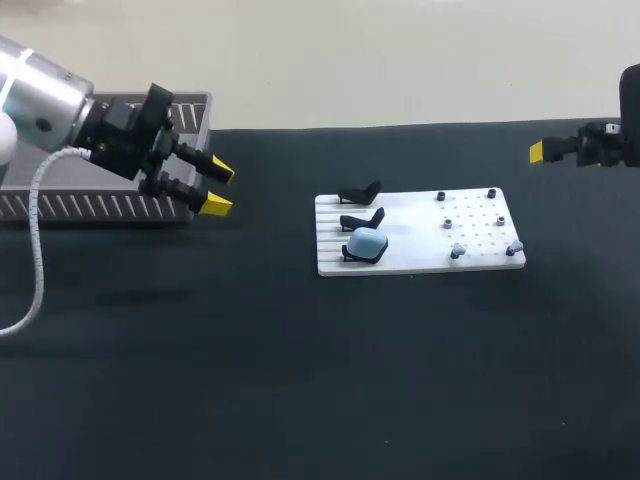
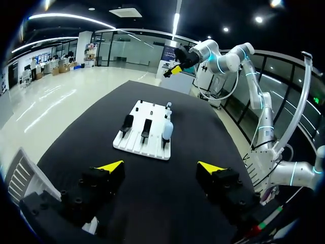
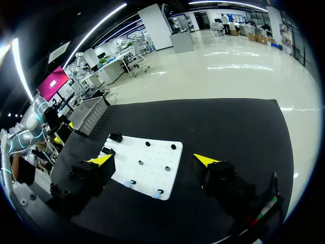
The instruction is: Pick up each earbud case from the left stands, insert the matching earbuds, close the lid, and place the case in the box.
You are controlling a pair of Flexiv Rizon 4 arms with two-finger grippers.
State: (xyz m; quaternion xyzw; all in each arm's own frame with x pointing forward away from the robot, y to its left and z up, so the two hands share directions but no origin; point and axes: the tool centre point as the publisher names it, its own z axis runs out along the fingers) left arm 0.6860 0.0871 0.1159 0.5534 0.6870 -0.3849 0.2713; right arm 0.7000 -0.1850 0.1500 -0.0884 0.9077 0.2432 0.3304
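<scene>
a rounded pale blue earbud case [image 1: 367,243] sits on the nearest of three black stands [image 1: 361,219] at one end of a white board [image 1: 420,262], well ahead of the left claw [image 1: 218,188]. small black holders [image 1: 441,197] and pale blue earbuds [image 1: 458,251] sit on the board's other end, the end nearer the right claw [image 1: 540,152]. the grey slatted box [image 1: 100,205] lies close beside the left claw, behind its fingertips.

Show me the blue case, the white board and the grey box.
blue case [image 1: 367,242]: head view, middle of its top.
white board [image 1: 410,215]: head view, bare patch near its middle.
grey box [image 1: 90,207]: head view, slatted near wall.
</scene>
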